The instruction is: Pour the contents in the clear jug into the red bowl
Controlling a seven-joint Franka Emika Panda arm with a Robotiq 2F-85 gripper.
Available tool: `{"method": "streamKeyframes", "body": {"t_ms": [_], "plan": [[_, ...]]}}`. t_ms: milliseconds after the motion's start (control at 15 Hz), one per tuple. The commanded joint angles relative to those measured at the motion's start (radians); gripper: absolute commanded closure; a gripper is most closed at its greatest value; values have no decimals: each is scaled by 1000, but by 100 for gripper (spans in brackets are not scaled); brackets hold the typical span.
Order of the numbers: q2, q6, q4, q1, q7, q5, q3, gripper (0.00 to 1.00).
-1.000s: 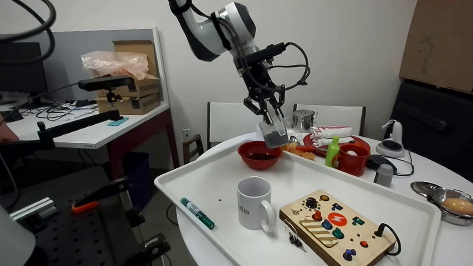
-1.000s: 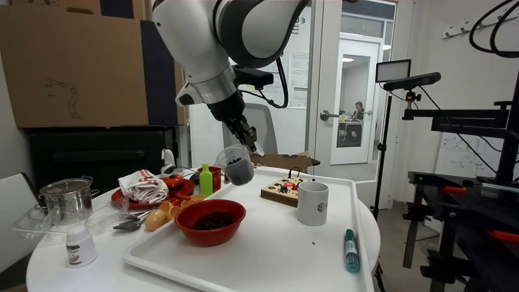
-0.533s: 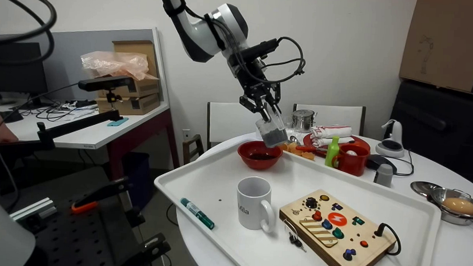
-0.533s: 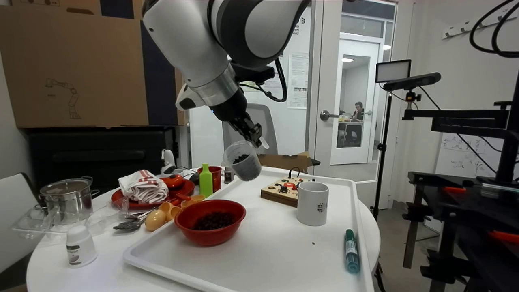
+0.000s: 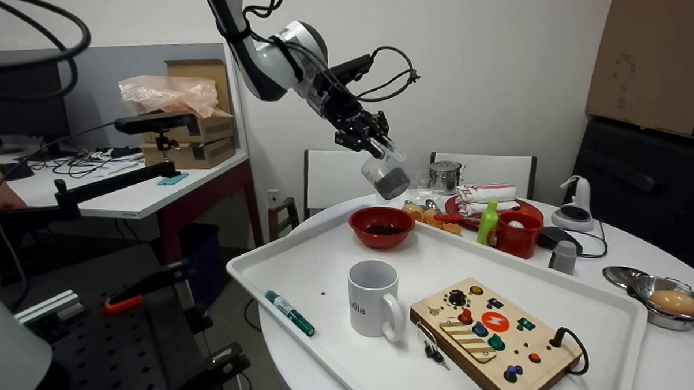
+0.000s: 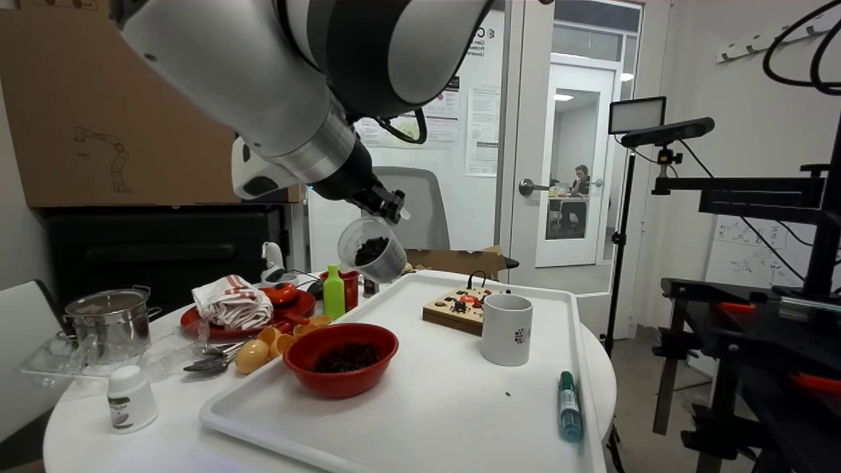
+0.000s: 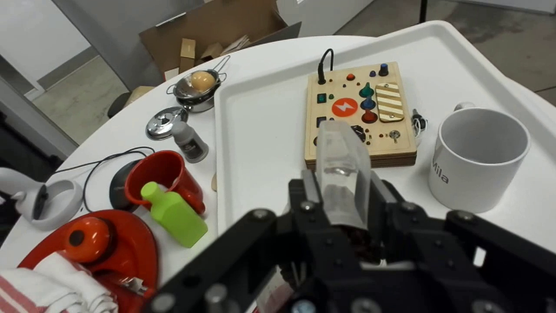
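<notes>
The red bowl [image 5: 380, 238] stands on the white tray and holds dark small pieces; in an exterior view the bowl [image 6: 338, 384] shows at the tray's near left corner. The clear jug [image 6: 384, 261] is held in the air, tilted, with dark pieces inside; the jug [image 5: 385, 176] also shows above the bowl's level in an exterior view. My gripper [image 7: 345, 187] is shut on the jug's handle [image 7: 341, 174] in the wrist view. The gripper also shows in both exterior views [image 5: 375, 144] [image 6: 393, 209]. The jug's body is mostly hidden behind the fingers in the wrist view.
On the tray [image 6: 420, 420] stand a white mug [image 6: 506, 332], a wooden switch box [image 5: 495, 333] and a green marker [image 5: 290, 313]. Beside the tray are a green bottle [image 6: 333, 295], a red mug [image 5: 517, 234], a red plate with a towel [image 6: 230, 302], and orange egg shells [image 6: 253, 355].
My gripper and the jug have risen, moved left in an exterior view, and tilted further, so the jug's opening and dark contents show more. The bowl has not moved.
</notes>
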Motion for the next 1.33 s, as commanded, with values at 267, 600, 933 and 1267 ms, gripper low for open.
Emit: {"method": "streamKeyframes", "body": {"t_ms": [267, 600, 933, 1267], "plan": [[179, -124, 164, 15, -79, -67, 15, 85], [260, -236, 244, 45, -76, -116, -8, 85], [305, -363, 301, 88, -88, -221, -12, 85], [352, -443, 342, 124, -101, -298, -11, 85]]}}
